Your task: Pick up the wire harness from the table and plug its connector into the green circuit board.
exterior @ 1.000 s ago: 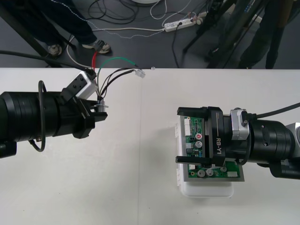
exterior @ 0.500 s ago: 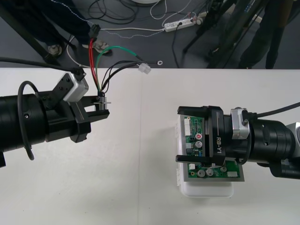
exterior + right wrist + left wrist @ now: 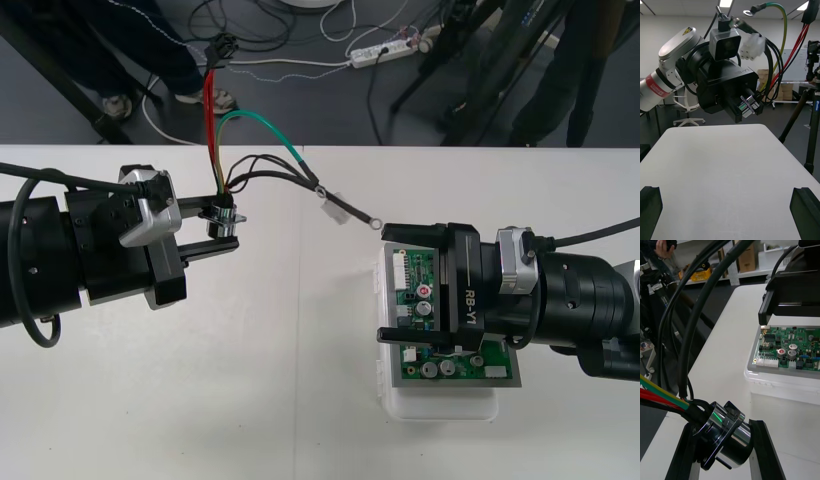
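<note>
Left gripper (image 3: 222, 228) holds red-green-black wire harness (image 3: 213, 130) aloft.
Its fingers (image 3: 762, 450) clamp the round metal socket (image 3: 728, 435); right gripper (image 3: 385, 288) spread wide over green circuit board (image 3: 412, 287).

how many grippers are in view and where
2. The left gripper is at the left of the table, shut on the metal socket of the wire harness; the right gripper stands open over the green circuit board.

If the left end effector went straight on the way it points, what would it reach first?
Probably the right end effector, open above the board; heights are hard to judge. The left end effector is shut on the socket.
</note>
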Robot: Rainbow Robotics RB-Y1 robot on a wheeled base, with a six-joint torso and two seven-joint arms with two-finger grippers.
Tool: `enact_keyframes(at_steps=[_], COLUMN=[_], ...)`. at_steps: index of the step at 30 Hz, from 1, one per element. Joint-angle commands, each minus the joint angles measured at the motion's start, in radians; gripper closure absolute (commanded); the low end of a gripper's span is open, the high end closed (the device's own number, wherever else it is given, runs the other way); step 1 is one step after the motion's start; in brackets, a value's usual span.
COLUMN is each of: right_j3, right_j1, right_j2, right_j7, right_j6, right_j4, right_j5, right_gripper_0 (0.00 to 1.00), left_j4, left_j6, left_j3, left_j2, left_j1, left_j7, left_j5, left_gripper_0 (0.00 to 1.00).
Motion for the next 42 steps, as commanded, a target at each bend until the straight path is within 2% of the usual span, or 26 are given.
enact_keyframes(at_steps=[1,28,42], right_j3=[-0.028,-0.028,-0.029], right_j1=[-0.019,-0.007,0.021], right_j2=[0.013,0.007,-0.053], right_j7=[0.031,0.043,0.043], right_j6=[0.01,0.017,0.046], right_j4=[-0.037,-0.037,-0.037], right_j5=[-0.02,-0.038,-0.117], right_gripper_0=[0.0,0.0,0.0], left_j4=[-0.039,-0.04,-0.035], left_j6=[-0.024,-0.024,-0.024], left_j3=[0.024,0.013,-0.042], left_j2=[-0.023,0.01,0.058], left_j1=[-0.046,-0.123,-0.12], left_j7=[-0.091,-0.491,-0.553], left_j5=[0.03,-0.002,-0.059], left_gripper_0=[1.0,1.0,1.0])
